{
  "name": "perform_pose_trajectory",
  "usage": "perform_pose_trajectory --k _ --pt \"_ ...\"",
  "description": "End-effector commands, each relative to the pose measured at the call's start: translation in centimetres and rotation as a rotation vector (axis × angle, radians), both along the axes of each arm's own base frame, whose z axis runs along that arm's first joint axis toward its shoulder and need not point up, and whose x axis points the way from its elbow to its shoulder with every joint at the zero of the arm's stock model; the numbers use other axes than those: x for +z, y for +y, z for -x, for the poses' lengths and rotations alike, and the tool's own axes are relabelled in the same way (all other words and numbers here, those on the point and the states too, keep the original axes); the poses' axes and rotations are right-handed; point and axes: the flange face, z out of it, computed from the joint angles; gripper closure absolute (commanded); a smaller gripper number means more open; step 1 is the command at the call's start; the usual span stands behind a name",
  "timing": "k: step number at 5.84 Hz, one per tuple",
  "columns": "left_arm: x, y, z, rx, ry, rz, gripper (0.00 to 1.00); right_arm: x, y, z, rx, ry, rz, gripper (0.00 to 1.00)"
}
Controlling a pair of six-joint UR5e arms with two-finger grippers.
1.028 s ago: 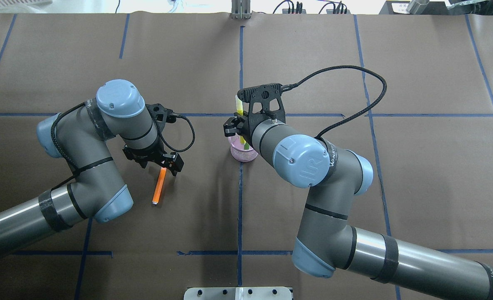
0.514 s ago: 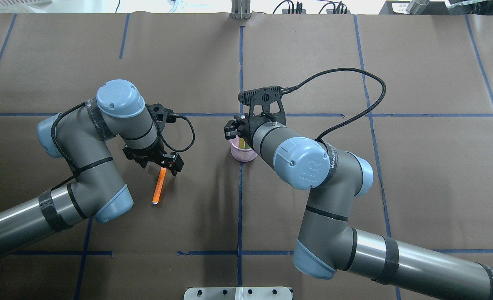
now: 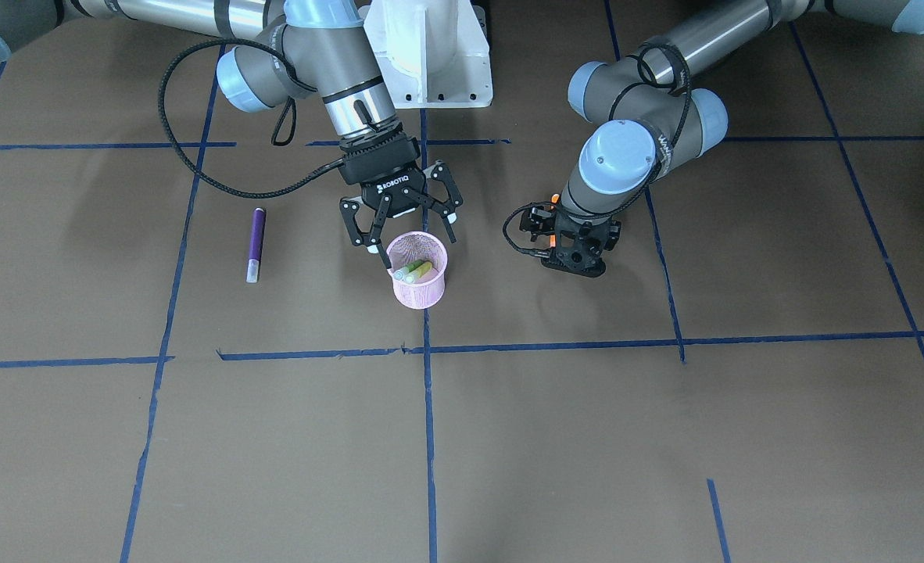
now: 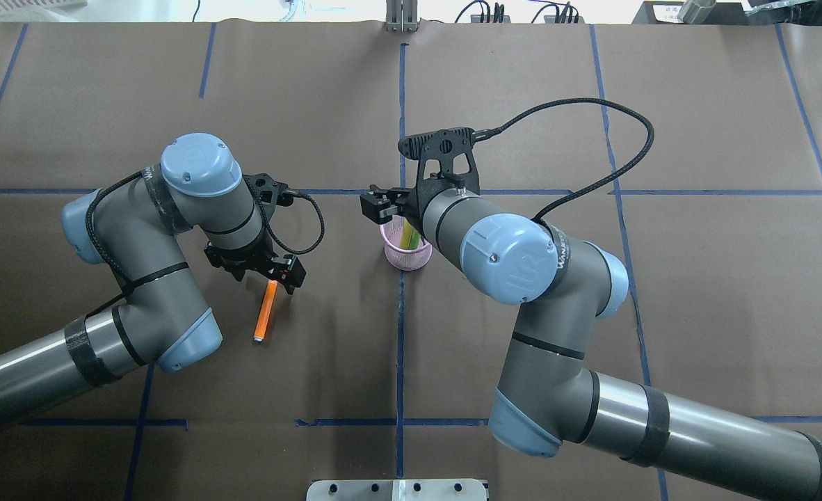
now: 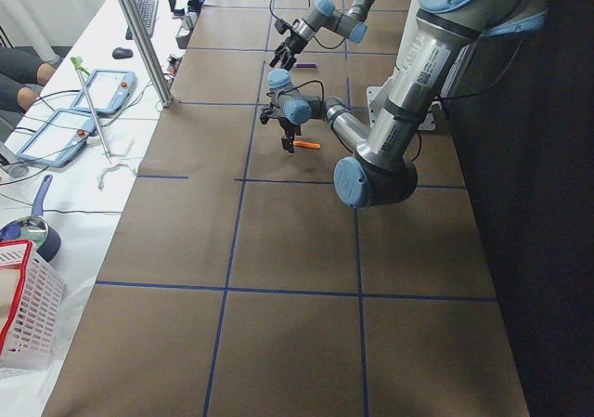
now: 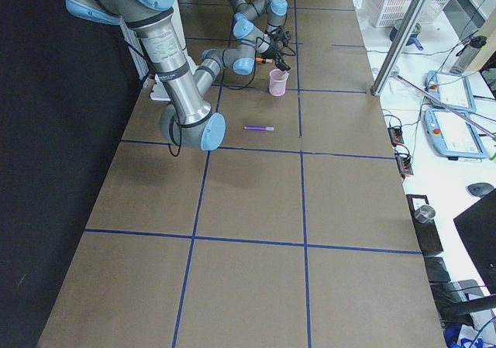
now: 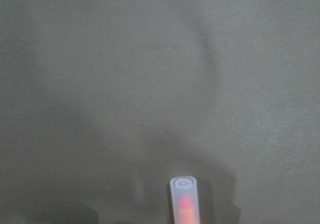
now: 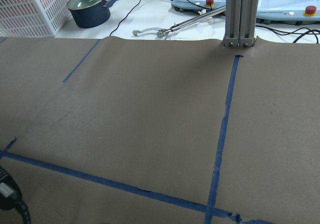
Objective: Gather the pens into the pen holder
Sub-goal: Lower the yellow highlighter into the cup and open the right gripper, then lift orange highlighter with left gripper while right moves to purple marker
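The ROBOTIQ-marked right gripper (image 3: 413, 249) gaped wide over the round pink wire-mesh cup (image 3: 419, 293); the left gripper (image 4: 270, 277) was wide open too

This is looking like a robotics lab: two industrial robot arms (image 4: 522, 264) are reaching over a table (image 4: 717, 292) that is wearing brown paper gridded with blue tape lines (image 4: 400, 348), teach pendants (image 6: 456, 135) are lying among cables on a white side bench (image 6: 473, 170), and an aluminium frame post (image 8: 241, 14) is standing at the table's edge.
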Motion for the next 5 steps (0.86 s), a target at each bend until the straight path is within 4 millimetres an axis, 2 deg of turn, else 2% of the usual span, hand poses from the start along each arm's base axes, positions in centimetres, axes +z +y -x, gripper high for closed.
perform_pose_trajectory --k 1,2,3,4,5 --pt "0.0 0.0 0.0 0.001 0.000 -0.002 0.17 -0.7 -3.5 -4.9 -0.098 0.029 0.097 0.00" --pt "-0.3 0.0 0.0 0.001 0.003 -0.003 0.33 -1.3 -6.4 -11.2 -0.186 0.079 0.217 0.00" --pt "-0.3 0.0 0.0 0.001 0.003 -0.003 0.51 -1.1 -7.3 -12.7 -0.217 0.098 0.229 0.00" --pt "-0.5 0.1 0.1 -0.002 0.006 -0.003 0.75 -0.7 -7.8 -13.3 -0.211 0.111 0.246 0.00" --pt "-0.5 0.0 0.2 -0.003 0.006 -0.003 0.94 -0.5 -8.2 -13.9 -0.220 0.115 0.268 0.00"
